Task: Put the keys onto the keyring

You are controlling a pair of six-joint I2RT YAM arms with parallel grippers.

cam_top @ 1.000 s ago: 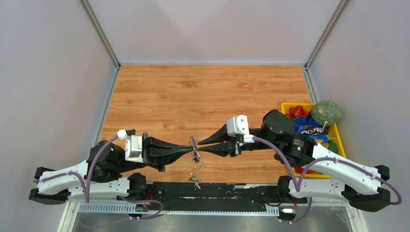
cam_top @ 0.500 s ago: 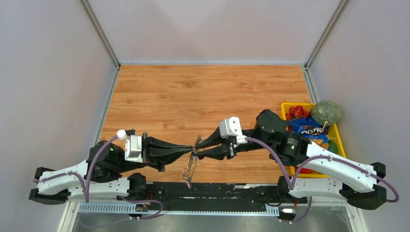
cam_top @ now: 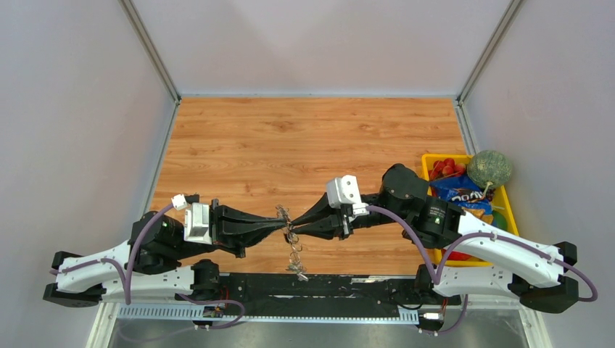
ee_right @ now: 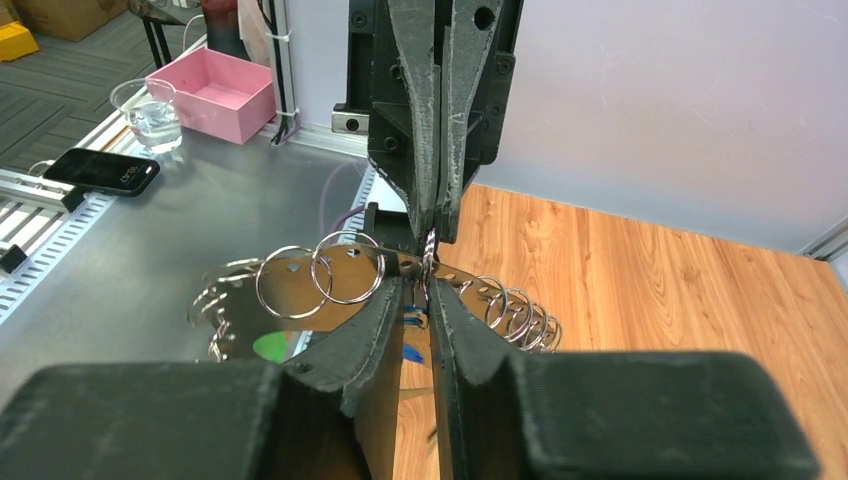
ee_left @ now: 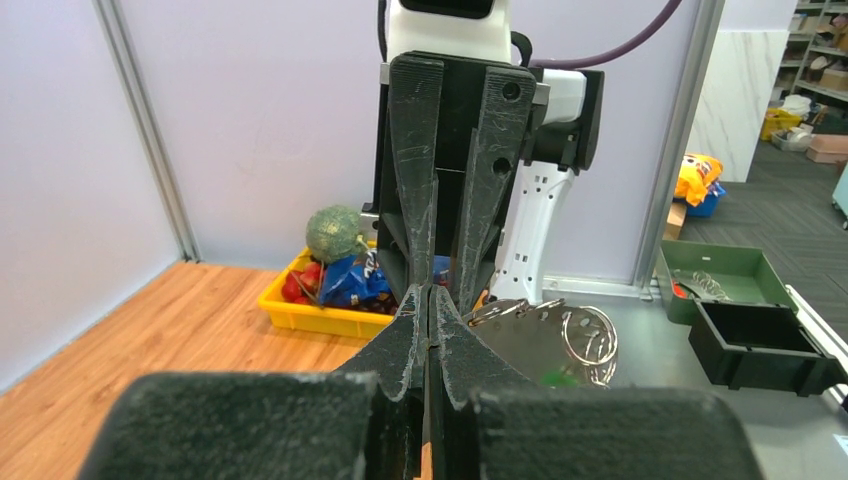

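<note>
The keyring (cam_top: 291, 243) hangs between my two gripper tips just above the table's near edge. It is a silvery band with holes that carries several small split rings (ee_right: 345, 268). My left gripper (cam_top: 283, 224) is shut on the keyring's edge (ee_left: 540, 335); its fingers (ee_left: 410, 340) meet tip to tip. My right gripper (cam_top: 291, 230) faces it and is still part open at the keyring. A green tag (ee_right: 268, 347) shows blurred under the band. The keys are too small to tell apart.
A yellow bin (cam_top: 509, 210) with a melon (cam_top: 488, 168), red fruit and a snack bag stands at the right edge of the wooden table (cam_top: 312, 145). Grey walls close three sides. Beyond the near edge lie a pink box (ee_right: 215, 95), a phone (ee_right: 105, 172) and a green tray (ee_left: 715, 275).
My right gripper has moved slightly left by the left gripper's tip and narrowed its fingers a little. The hanging bunch swung and now dangles below the two tips. The left arm barely moved.
</note>
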